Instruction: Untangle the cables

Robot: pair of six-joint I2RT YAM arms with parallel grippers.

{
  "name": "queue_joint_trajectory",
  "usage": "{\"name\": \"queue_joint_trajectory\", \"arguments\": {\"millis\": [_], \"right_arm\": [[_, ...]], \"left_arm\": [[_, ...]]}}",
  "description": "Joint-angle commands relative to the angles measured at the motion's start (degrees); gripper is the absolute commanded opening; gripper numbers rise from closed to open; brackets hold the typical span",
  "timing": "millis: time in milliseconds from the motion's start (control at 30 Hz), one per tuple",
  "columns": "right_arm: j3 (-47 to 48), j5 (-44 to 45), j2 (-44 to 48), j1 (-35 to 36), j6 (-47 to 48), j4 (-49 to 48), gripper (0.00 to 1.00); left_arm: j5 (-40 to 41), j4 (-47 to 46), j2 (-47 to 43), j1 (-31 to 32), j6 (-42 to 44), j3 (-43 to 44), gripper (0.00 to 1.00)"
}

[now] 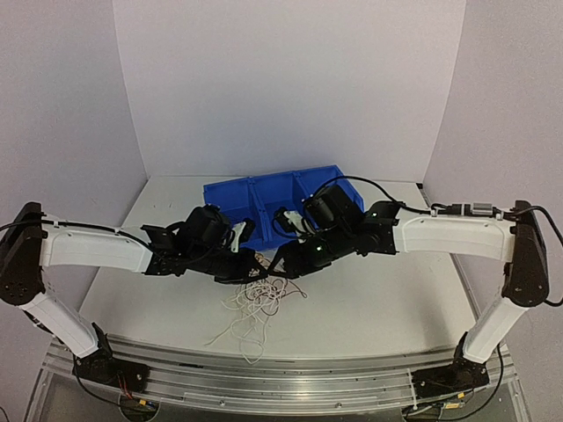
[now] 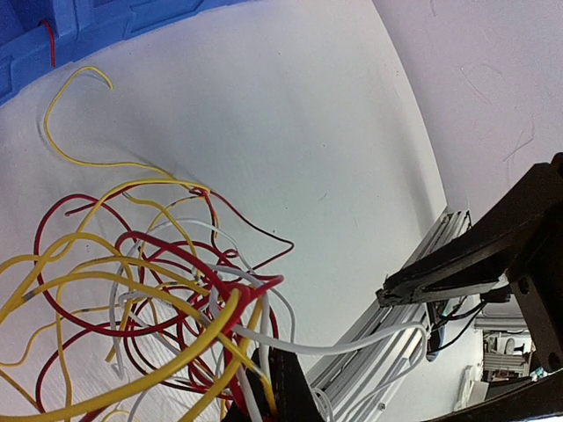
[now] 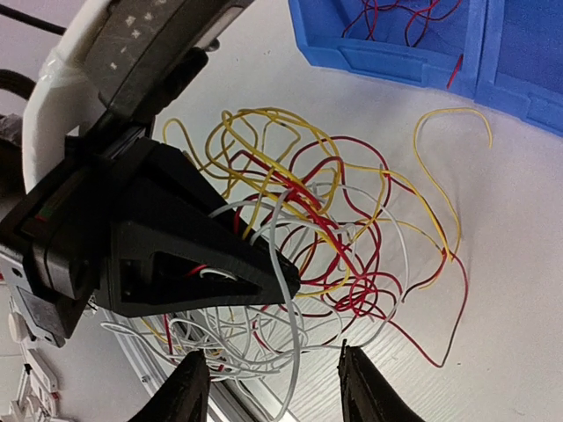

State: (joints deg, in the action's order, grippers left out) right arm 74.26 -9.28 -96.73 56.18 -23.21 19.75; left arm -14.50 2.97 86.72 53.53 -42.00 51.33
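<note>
The cables [image 1: 259,303] are a loose tangle of thin white, dark red and yellow wires on the white table, just in front of both grippers. My left gripper [image 1: 249,265] is shut on a bunch of them; in the left wrist view [image 2: 274,387] red, yellow and white strands [image 2: 149,272] run into its closed jaws. In the right wrist view the left gripper [image 3: 283,281] is a black wedge with wires pinched inside. My right gripper [image 3: 274,387] is open just right of it, over white loops of the tangle [image 3: 334,220], holding nothing. It also shows in the top view [image 1: 281,262].
A blue bin [image 1: 273,198] stands behind the grippers; some red wires lie inside it [image 3: 396,18]. One yellow wire [image 3: 453,149] trails toward the bin. An aluminium rail [image 1: 290,387] runs along the table's near edge, and white strands hang over it [image 2: 396,343].
</note>
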Motion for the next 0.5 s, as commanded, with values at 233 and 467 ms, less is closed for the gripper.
{"name": "queue_joint_trajectory", "arguments": {"millis": [233,467], "right_arm": [[-0.3,18.63,3.01,0.21,-3.09,2.39,0.0],[2.04,51.8,7.82,-4.32,-7.22,24.16,0.0]], "left_arm": [[9.51,6.65,-3.06,0.19,-0.72,2.18,0.0],[22.14,19.03,-5.14,-0.23,-5.32,2.07,0.0]]}}
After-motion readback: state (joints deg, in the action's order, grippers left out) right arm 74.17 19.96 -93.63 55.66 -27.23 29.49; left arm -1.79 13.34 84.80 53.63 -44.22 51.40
